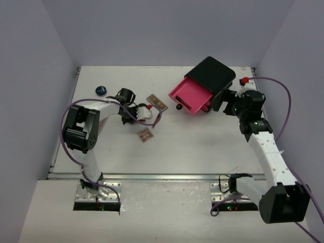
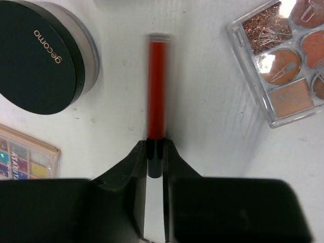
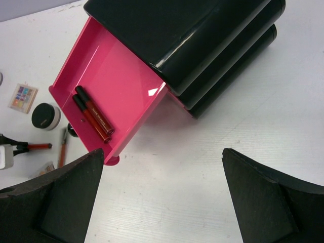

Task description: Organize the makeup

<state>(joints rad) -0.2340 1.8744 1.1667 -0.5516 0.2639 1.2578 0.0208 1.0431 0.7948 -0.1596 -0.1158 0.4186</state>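
My left gripper (image 2: 155,144) is shut on the black cap end of a thin red stick (image 2: 156,91), which points away from the fingers and looks blurred. From above, this gripper (image 1: 137,110) is at the left middle of the table. Around it lie a round black compact (image 2: 43,55), a clear tan-pink palette (image 2: 286,61) and a colourful palette (image 2: 23,154). A second tan-pink palette (image 1: 146,135) lies nearer the front. A round dark-blue jar (image 1: 102,90) stands at the far left. My right gripper (image 3: 162,154) is open and empty beside the pink drawer (image 3: 109,81), which holds two sticks (image 3: 93,114).
The big black box (image 1: 212,73) stands at the back right with its pink drawer (image 1: 190,94) pulled out toward the left. Another loose stick (image 3: 63,147) lies left of the drawer. The small red thing to the box's right is the cable plug on my right wrist. Grey walls enclose the table.
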